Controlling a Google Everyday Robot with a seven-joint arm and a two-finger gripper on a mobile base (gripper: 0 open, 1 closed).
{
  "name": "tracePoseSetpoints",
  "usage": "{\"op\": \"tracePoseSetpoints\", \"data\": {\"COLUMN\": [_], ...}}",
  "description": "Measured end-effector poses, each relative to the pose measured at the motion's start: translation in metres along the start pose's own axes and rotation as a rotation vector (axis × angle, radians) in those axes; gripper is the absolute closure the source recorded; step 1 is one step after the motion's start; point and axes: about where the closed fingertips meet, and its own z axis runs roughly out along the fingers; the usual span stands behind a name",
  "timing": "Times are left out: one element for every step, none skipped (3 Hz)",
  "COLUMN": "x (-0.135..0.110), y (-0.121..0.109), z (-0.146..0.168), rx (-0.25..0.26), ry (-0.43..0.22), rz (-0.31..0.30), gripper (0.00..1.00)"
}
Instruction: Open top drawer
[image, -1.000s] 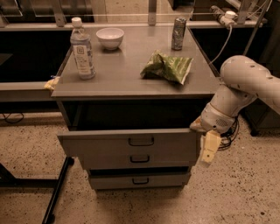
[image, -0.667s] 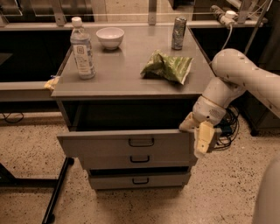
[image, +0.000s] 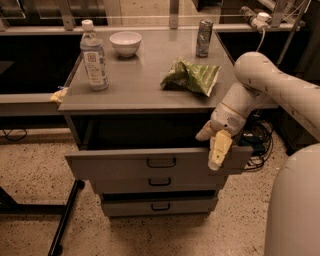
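The top drawer (image: 115, 164) is pulled out from the grey cabinet, with its wide front panel standing forward of the two shorter drawers (image: 160, 182) below it. Its small dark loop handle (image: 161, 162) is at the panel's centre. A dark opening shows behind the panel, under the cabinet top. My gripper (image: 207, 151) is at the right end of the drawer front, well right of the handle. It is open and empty. One pale finger (image: 219, 150) hangs in front of the panel and the other points left above its rim.
On the cabinet top (image: 140, 85) stand a water bottle (image: 93, 55), a white bowl (image: 125, 42), a can (image: 203, 37) and a green crumpled bag (image: 191, 76). Cables (image: 257, 142) lie on the floor to the right. A dark stand leg (image: 65, 220) is at the lower left.
My gripper has moved left and slightly up along the right end of the drawer front. The drawer stays pulled out.
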Motion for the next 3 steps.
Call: {"op": "tracePoseSetpoints", "data": {"x": [-0.001, 0.013, 0.013], "y": [-0.009, -0.006, -0.006], "z": [-0.002, -0.003, -0.003], "rx": [0.031, 0.085, 0.086], "ry": [0.025, 0.091, 0.093], "rz": [-0.053, -0.136, -0.137], "gripper": [0.00, 0.00, 0.00]}}
